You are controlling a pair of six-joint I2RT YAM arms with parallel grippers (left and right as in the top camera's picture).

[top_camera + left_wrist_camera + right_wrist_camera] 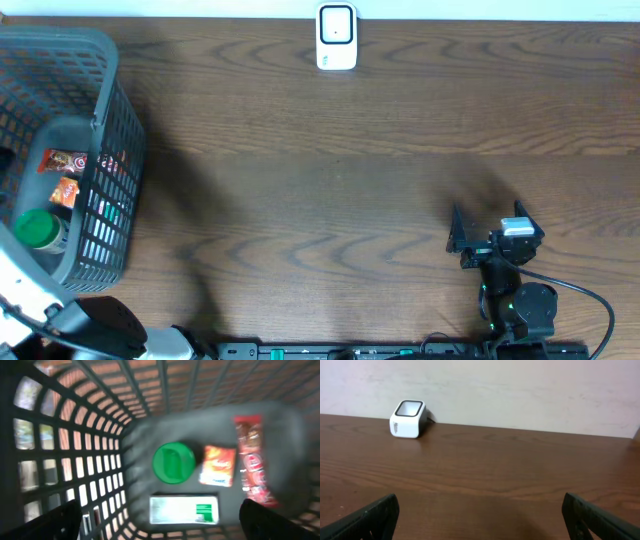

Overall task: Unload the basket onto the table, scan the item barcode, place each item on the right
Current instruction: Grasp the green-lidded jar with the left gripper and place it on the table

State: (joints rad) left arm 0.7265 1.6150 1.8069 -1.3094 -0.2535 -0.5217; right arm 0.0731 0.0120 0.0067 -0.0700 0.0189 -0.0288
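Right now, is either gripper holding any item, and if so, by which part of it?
Nothing is held. The left gripper hangs open above the basket; the right gripper is open over the table.

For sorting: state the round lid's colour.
The round lid is green; clearest in the left wrist view.

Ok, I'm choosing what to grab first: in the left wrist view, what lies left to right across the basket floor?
In order: green lid → orange snack packet → long red wrapper.
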